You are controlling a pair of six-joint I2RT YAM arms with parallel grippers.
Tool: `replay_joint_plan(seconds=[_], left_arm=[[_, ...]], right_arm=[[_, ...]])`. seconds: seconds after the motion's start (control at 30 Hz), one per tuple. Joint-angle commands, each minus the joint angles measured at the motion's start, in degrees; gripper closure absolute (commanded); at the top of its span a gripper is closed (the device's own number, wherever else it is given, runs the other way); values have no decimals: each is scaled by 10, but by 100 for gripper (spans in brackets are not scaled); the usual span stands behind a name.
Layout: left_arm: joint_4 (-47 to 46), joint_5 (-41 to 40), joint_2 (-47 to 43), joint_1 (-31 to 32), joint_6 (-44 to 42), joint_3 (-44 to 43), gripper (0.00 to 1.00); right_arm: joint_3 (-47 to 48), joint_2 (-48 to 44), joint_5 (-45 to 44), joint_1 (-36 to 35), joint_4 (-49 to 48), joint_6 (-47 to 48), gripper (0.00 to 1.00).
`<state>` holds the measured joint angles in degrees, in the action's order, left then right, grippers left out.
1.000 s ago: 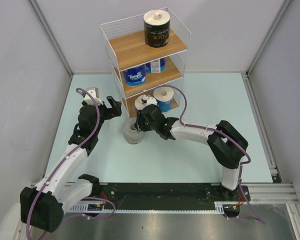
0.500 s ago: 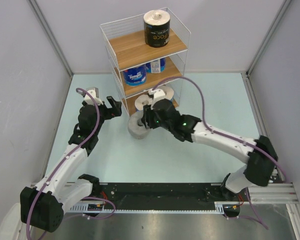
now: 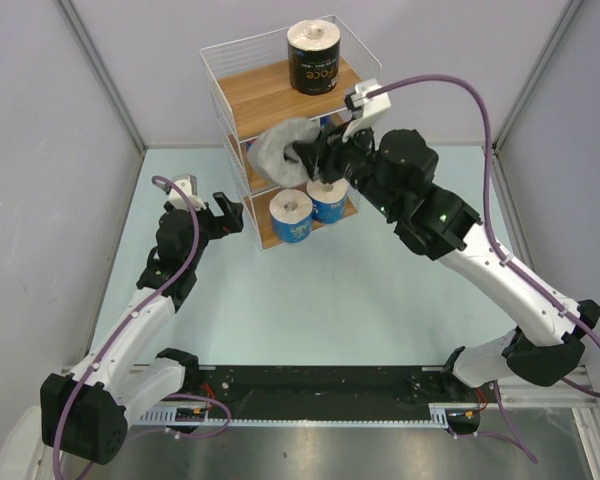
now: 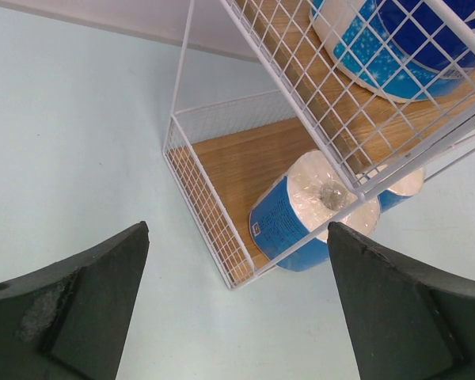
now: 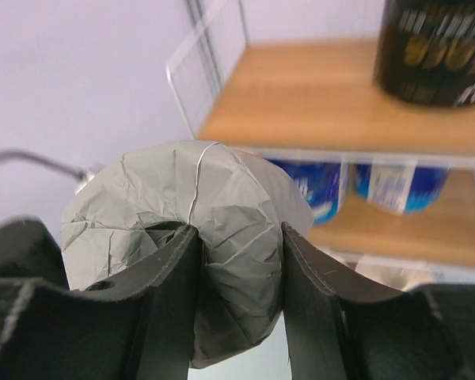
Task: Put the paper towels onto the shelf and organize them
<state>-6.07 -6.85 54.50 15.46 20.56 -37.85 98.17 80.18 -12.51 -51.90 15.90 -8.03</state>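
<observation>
My right gripper [image 3: 305, 155] [image 5: 237, 293] is shut on the wall of the grey paper towel roll [image 3: 278, 152] [image 5: 194, 198], one finger in its hollow core, holding it in the air in front of the shelf [image 3: 270, 100] near its upper tiers. The black roll [image 3: 313, 57] [image 5: 435, 55] stands on the top board. Two blue rolls [image 5: 317, 186] sit on the middle tier. Two more blue rolls [image 3: 291, 215] [image 4: 301, 218] lie on the bottom board. My left gripper [image 3: 225, 213] [image 4: 237, 317] hangs open and empty, low at the shelf's left front corner.
The shelf stands against the back wall on the pale blue table [image 3: 310, 300]. Grey side walls [image 3: 40, 200] close in both sides. The right arm's purple cable [image 3: 480, 110] arches high over the shelf's right side. The top board [image 5: 301, 103] has bare wood left of the black roll.
My right arm has lifted the grey roll off the table in front of the shelf and swung it up to the upper tiers. The left arm has not moved.
</observation>
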Motion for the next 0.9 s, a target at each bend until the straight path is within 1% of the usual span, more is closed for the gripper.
replay_joint_plan(seconds=[0.0, 0.03, 0.17, 0.3, 0.37, 0.53, 0.67, 0.87], left_arm=[[-12, 4, -7, -4, 4, -20, 0], [-12, 3, -8, -4, 5, -18, 0], [-14, 5, -7, -4, 5, -18, 0], [-17, 6, -5, -4, 5, -17, 0], [-15, 6, -4, -4, 6, -17, 0], [-18, 5, -4, -4, 6, -16, 0], [-18, 8, -2, -4, 7, -17, 0], [-20, 11, 1, -5, 9, -15, 0]], right_arm=[[82, 33, -51, -1, -42, 52, 55], [87, 39, -58, -1, -64, 58, 56], [131, 72, -80, 4, -95, 75, 56], [190, 120, -79, 18, -97, 79, 56], [235, 150, -84, 18, -83, 95, 56], [305, 190, -90, 19, -77, 112, 56], [336, 213, -93, 27, -69, 117, 56], [334, 218, -90, 43, -65, 109, 56]])
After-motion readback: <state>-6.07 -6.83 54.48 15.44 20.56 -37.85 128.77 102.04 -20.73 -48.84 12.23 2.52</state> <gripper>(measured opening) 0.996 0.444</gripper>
